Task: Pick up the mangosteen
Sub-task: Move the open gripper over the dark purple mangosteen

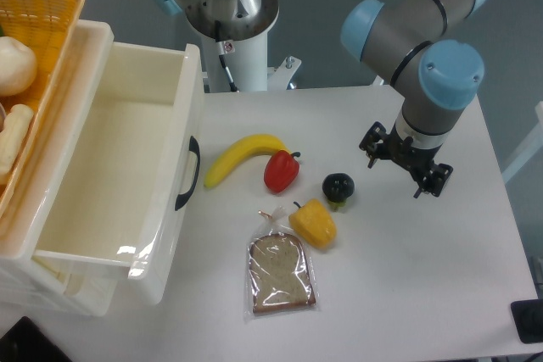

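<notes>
The bagged bread slice (282,274) lies closest to the camera, well off to the left of the jaws and toward the front edge of the table (424,294). The gripper (405,169) hangs over the table with its fingers pointing down; how wide the jaws stand cannot be told from this angle, and nothing is seen between them.

The mangosteen (338,186) sits on the table to the left of the jaws, near them but not touching. The yellow pepper (313,224) lies just beside it on the camera side, and the red pepper (281,171) lies farther left, with the banana (239,157) beyond that.

Recommended procedure for the approach:
- Centre the jaws directly above the fruit before descending.
- Open wide enough to pass its widest part.
- Orient the fingers so that neither descends into the narrow gap next to the yellow pepper.
- Close at or slightly below the widest part. The skin looks glossy and round, so a high grip would likely squeeze the fruit out downward.
</notes>
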